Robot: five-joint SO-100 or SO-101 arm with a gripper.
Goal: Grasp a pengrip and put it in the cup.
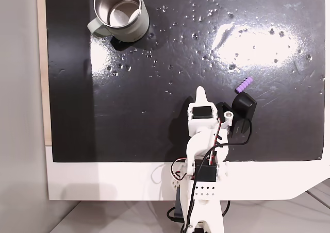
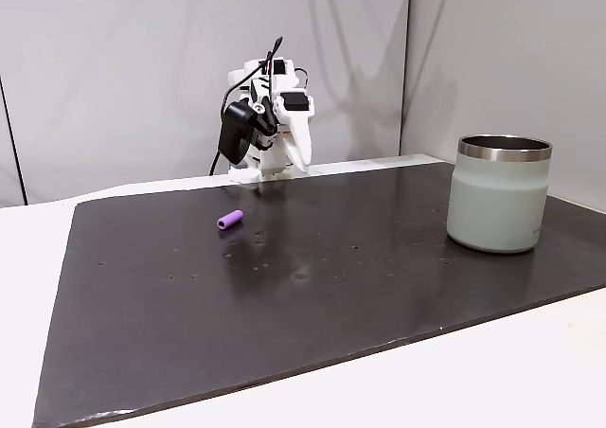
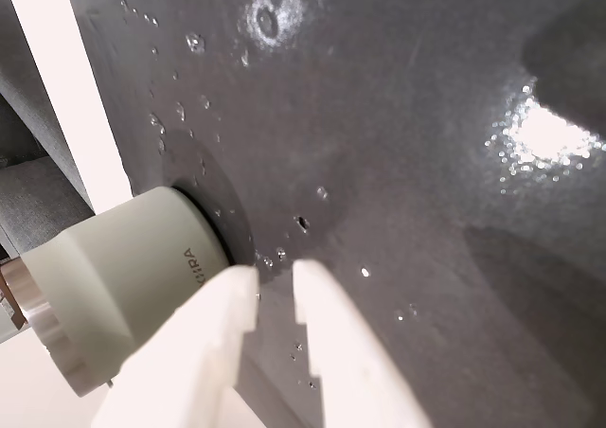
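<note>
Count: one pengrip [image 1: 244, 84], one cup [image 1: 121, 11], well apart; gripper [image 3: 276, 275] slightly parted

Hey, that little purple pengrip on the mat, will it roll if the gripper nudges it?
Probably. The pengrip is a small cylinder lying on its side on the smooth, glossy mat, so a sideways nudge could roll it. Its ribbed surface should help the fingers hold it. It looks light.

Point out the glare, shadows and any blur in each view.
Overhead fixed view: broad white glare on the black mat above the pengrip. Side fixed view: soft arm shadows on the wall. Wrist view: bright glare at right; cup and the near jaws slightly soft.
</note>
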